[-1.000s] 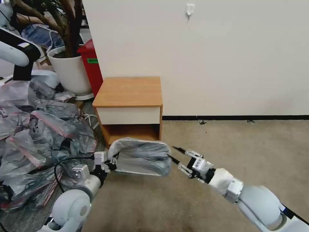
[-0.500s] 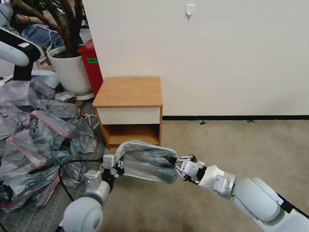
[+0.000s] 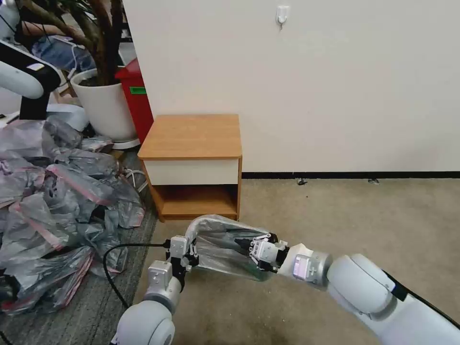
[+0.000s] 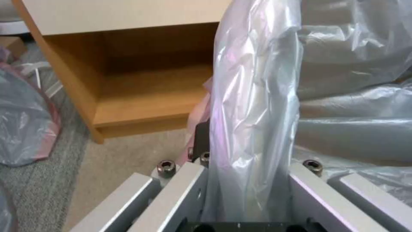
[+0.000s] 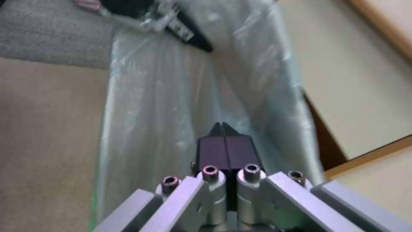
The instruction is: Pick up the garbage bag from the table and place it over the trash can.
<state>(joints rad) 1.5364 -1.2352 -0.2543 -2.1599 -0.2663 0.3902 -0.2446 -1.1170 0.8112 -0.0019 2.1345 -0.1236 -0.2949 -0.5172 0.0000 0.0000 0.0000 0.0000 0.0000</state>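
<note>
**Stretching the bag over the bin**

The biggest thing nearby is the heap of grey-pink bags (image 3: 52, 201) on the floor at the robot's left. Next comes the nightstand (image 3: 194, 139), with its wood surface bare. Right in front of it on the carpet sits the trash can (image 3: 225, 273), almost fully covered by plastic, so little of it can be seen.

The garbage bag (image 3: 223, 242) is not on the nightstand. It already lines the bin, folded over its rim, with the left gripper holding it and the right gripper's shut fingers inside its mouth.

The left gripper (image 3: 189, 249) holds the left edge of the bag. In the left wrist view a thick fold of the garbage bag (image 4: 253, 106) runs down between its fingers (image 4: 199, 141), which are clamped on it. The pink band peeks out beside them.

The right gripper (image 3: 247, 245) is at the right side of the bag. In the right wrist view its dark fingers (image 5: 223, 151) are pressed tight together. They seem to pinch no plastic, but this is hard to be sure of.

To do this step well, I think both arms should keep the mouth wide and even. They should go down together, slowly, so the rim slips over all 4 corners. Pulling too hard could tear the thin plastic or slide the light bin.
</note>
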